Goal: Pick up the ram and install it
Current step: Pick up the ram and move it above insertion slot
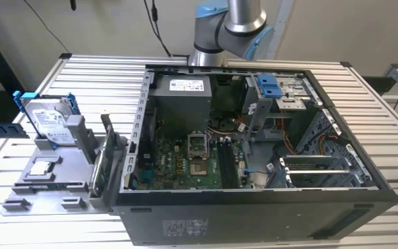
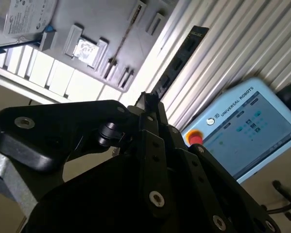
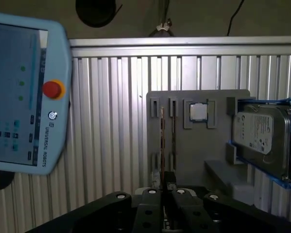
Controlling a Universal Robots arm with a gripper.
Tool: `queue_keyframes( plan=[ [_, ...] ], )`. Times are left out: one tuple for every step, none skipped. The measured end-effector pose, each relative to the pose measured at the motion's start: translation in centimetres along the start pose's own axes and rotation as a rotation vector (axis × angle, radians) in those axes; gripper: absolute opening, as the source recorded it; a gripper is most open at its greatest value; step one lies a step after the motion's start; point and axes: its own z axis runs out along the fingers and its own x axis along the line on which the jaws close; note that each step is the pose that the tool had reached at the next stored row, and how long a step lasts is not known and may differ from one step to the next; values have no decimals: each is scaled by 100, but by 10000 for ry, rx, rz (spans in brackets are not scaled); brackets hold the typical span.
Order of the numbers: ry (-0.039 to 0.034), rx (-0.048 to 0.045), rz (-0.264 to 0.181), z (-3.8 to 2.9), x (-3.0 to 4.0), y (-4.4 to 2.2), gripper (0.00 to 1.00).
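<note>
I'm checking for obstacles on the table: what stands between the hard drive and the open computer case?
In the exterior view, an upright green circuit card stands in the gray tray, between the hard drive and the computer case.

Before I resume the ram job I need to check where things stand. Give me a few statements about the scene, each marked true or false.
1. The computer case is open, with its motherboard in view. True.
2. The hard drive is mounted inside the case. False: it stands in the grey fixture on the slatted table, at the exterior view's left of the case.
3. A square silver chip lies on the grey fixture. True.
4. The gripper is down inside the case. False: both wrist views show the fixture and the table beyond it.
5. The ram is seated on the motherboard. False: in the second wrist view it is right at the gripper's tip, with the table behind it.
</note>
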Motion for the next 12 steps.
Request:
queue_keyframes(
  plan=[
    [0,0,0,-13,0,-1,14],
    [1,0,0,-26,0,-1,14],
    [1,-1,0,-37,0,-1,14],
    [1,0,0,-44,0,-2,14],
    [0,0,-1,-47,0,-2,14],
    [1,1,-1,-47,0,-2,14],
    [6,1,-1,-47,0,-2,14],
    [10,1,-2,-48,1,-3,14],
    [14,0,-2,-48,1,-3,14],
    [17,0,-2,-48,1,-3,14],
    [21,0,-3,-48,1,-3,14],
    [25,0,-3,-48,1,-3,14]
  ],
)
